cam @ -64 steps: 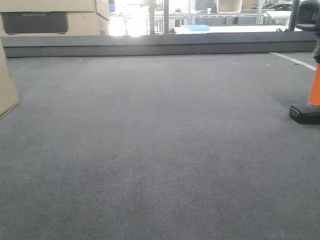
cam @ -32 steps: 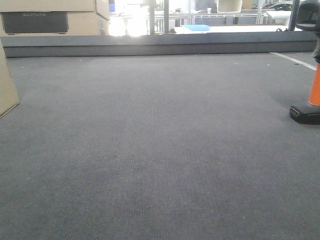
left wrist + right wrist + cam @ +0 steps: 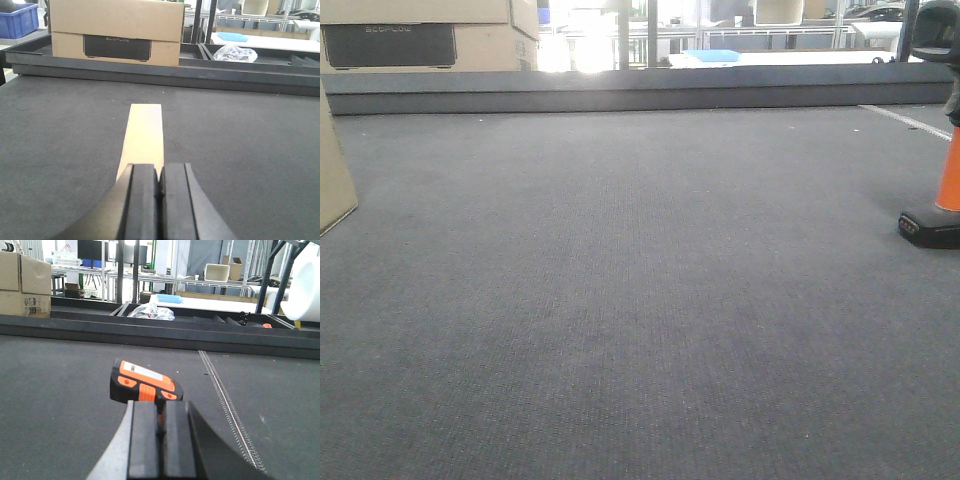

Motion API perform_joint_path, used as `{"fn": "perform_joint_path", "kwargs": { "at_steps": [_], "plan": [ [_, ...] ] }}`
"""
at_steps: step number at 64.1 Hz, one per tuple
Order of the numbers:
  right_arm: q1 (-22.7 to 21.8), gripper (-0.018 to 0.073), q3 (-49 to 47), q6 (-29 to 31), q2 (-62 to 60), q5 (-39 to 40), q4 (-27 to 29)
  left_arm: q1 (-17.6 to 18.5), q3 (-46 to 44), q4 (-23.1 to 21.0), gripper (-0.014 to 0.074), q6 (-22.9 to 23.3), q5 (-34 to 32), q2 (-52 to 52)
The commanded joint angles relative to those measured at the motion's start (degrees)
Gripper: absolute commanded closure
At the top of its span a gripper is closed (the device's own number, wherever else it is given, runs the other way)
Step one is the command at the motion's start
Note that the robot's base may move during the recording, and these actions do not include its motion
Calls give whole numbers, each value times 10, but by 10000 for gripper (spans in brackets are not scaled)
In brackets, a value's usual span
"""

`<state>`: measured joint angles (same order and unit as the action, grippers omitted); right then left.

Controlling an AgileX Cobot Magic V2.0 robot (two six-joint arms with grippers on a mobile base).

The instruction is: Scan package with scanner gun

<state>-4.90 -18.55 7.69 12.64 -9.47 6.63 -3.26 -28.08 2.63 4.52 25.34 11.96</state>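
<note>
Package [image 3: 144, 137] edge-on w/ left hand [image 3: 159, 192], big cardboard box [image 3: 116, 31] behind.

From my left wrist camera I see the left gripper [image 3: 159, 186] at bottom centre, its black pads closed together in front of the near edge of the package [image 3: 144, 134], which runs edge-on up mid-frame over dark carpet [image 3: 250, 145]. A bigger cardboard box [image 3: 116, 31] sits upper left.

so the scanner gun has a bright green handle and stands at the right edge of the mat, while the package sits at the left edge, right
Not quite: the handle is orange, not green. The exterior front-facing view shows the scanner gun standing at the right edge of the mat, with the package at the left edge.
</note>
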Motion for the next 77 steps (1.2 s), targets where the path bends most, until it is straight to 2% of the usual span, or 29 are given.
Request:
{"fn": "perform_joint_path", "kwargs": {
  "at_steps": [1,7,12,14,25,31,41,63,77],
  "plan": [
    [17,728,34,4,-9,44,-4,0,1,1,708,3,-7,-3],
    [53,728,90,-21,-22,139,-36,0,1,1,708,3,-7,-3],
    [71,728,127,-77,-26,186,-74,0,1,1,708,3,-7,-3],
    [74,728,141,-77,-26,193,-76,0,1,1,708,3,-7,-3],
    [74,728,185,-77,-26,196,-73,0,1,1,708,3,-8,-3],
    [74,728,185,-77,-26,226,-66,0,1,1,708,3,-8,-3],
    [73,728,185,0,-26,206,-12,0,1,1,708,3,-8,-3],
    [71,728,185,-21,-26,211,-24,0,1,1,708,3,-8,-3],
    [46,728,185,-21,-34,209,-27,0,1,1,708,3,-8,-3]
  ]
}}
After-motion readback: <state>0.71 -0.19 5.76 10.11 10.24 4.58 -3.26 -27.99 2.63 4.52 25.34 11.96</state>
